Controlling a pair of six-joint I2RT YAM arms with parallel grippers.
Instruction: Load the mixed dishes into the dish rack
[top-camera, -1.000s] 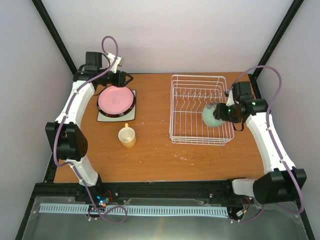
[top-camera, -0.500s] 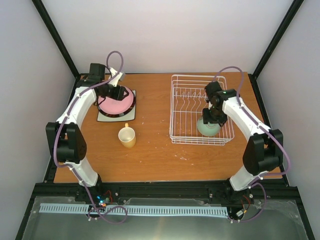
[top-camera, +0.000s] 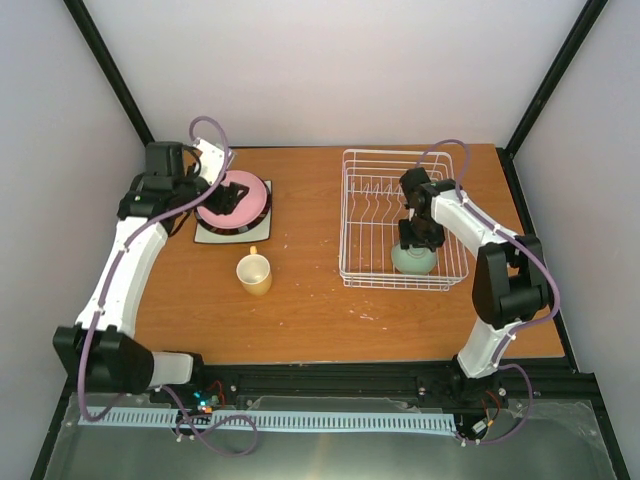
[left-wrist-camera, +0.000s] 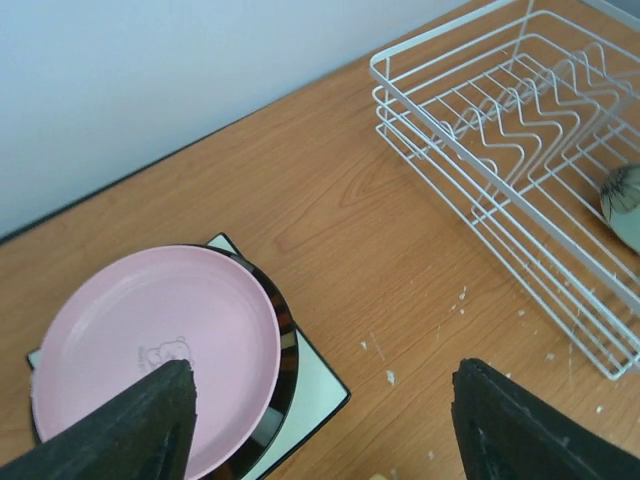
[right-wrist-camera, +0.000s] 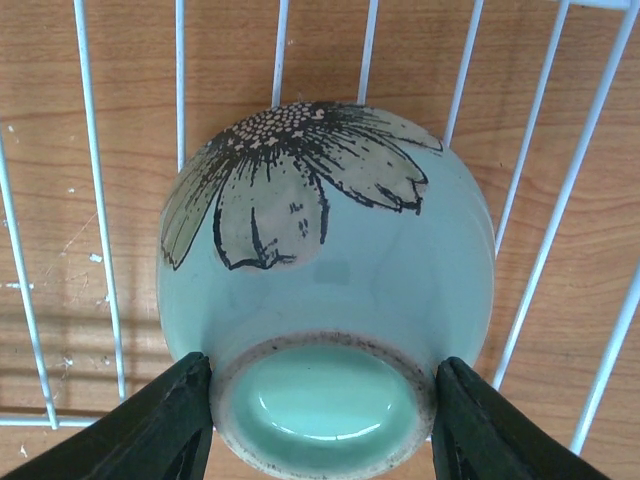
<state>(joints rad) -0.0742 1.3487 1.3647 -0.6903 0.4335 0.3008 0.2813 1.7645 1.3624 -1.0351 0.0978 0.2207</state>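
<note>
One counter (top-camera: 320, 310) carries the dish rack (top-camera: 352, 215) at right. Pink round plate (left-wrist-camera: 150, 340) lies left, left claw (left-wrist-camera: 320, 425) spread above it, ready for pickup. Mint-green bowl (right-wrist-camera: 330, 260), inverted for draining, apparently rests on rack wires, right claw (right-wrist-camera: 322, 420) pinching its foot.

txt: none legible | pink plate (left-wrist-camera: 155, 345): faint mark, unreadable

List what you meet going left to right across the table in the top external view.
Pink round plate → dish rack, with the mint-green bowl inside it. The pale yellow mug overlaps the plate's span, so is left out.
</note>
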